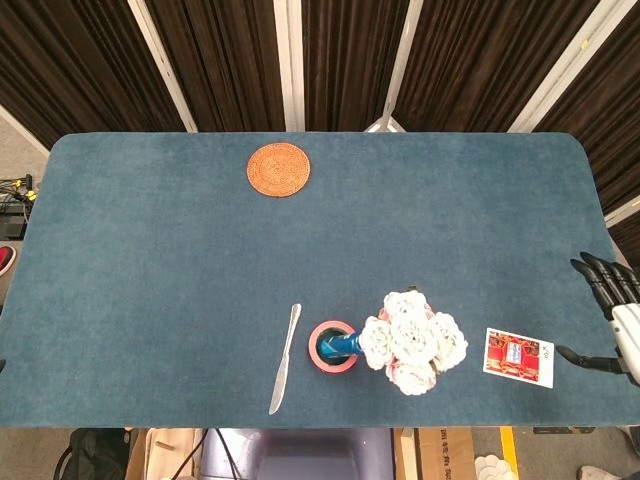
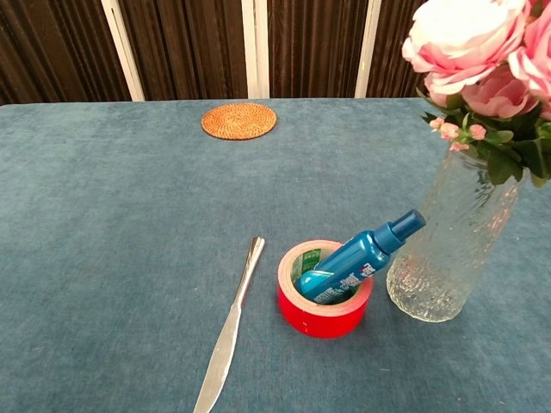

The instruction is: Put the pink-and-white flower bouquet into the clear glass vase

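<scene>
Pink-and-white flower bouquet (image 2: 482, 64) stood in the clear textured glass vase (image 2: 449, 245) on the bench, well apart from the right robot hand (image 1: 612, 310), empty, fingers spread.

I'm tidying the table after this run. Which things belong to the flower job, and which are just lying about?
Job: bouquet, glass vase.
Lying about: red tape roll, blue bottle, knife, woven coaster, card.
</scene>
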Robot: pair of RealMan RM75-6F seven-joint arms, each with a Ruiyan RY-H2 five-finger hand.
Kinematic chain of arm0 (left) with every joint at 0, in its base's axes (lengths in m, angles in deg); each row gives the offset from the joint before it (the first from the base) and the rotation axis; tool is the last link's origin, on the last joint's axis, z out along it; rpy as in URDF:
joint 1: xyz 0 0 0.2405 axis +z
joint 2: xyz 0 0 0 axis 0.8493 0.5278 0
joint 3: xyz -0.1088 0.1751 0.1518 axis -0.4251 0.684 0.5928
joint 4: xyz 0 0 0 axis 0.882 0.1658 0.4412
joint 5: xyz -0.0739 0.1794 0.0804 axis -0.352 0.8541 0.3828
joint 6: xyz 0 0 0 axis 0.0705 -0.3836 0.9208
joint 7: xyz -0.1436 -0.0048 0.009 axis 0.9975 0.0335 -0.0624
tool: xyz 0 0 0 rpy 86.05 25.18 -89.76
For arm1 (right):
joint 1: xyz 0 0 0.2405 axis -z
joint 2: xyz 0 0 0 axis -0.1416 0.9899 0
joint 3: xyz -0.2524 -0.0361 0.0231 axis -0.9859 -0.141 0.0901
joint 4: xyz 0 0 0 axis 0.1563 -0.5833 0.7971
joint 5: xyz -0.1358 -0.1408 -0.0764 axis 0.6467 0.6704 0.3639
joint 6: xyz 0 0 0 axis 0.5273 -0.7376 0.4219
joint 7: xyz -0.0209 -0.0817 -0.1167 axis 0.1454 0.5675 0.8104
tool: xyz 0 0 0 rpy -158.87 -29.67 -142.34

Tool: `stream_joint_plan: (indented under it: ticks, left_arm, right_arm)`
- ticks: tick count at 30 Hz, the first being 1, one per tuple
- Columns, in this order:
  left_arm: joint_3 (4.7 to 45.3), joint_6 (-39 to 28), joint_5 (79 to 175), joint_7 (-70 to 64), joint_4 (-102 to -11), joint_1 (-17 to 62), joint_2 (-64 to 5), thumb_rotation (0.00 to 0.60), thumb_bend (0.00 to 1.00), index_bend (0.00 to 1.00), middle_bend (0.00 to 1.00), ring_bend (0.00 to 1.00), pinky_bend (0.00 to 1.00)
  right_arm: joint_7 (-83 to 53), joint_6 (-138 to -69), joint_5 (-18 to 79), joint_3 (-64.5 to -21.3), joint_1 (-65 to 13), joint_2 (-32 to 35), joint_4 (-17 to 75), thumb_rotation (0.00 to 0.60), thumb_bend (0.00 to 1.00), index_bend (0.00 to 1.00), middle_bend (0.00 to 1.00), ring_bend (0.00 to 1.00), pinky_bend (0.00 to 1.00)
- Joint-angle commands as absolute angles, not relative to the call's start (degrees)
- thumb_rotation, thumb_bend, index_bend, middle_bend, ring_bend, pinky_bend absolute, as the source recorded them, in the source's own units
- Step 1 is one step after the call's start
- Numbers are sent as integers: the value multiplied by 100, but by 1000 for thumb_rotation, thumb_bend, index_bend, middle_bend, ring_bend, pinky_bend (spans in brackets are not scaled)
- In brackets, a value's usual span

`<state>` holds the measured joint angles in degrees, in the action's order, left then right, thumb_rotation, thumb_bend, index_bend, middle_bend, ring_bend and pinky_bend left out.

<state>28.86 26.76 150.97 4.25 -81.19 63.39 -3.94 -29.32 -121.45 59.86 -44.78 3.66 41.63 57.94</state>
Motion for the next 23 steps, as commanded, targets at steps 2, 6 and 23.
stream_joint_plan:
  ticks: [2, 6, 23]
  left_arm:
    - [2886, 2672, 15101, 429, -8113, 6336, -392, 600, 217, 107, 0, 0, 49]
    - [2881, 2679, 15104, 458, -8100, 6336, -387, 600, 217, 108, 0, 0, 49]
    - [2840, 2638, 15029, 426, -8069, 6307, -409, 600, 217, 108, 0, 0, 49]
  right_arm:
    - [-1452, -13772, 6342, -4580, 930, 2440, 5007, 600, 99, 35, 17, 17, 0]
    - [-1020, -13713, 6475, -4780, 983, 2256, 4826, 600, 99, 35, 17, 10, 0]
    - [-436, -13076, 5954, -4845, 833, 2232, 4903, 600, 98, 36, 17, 7, 0]
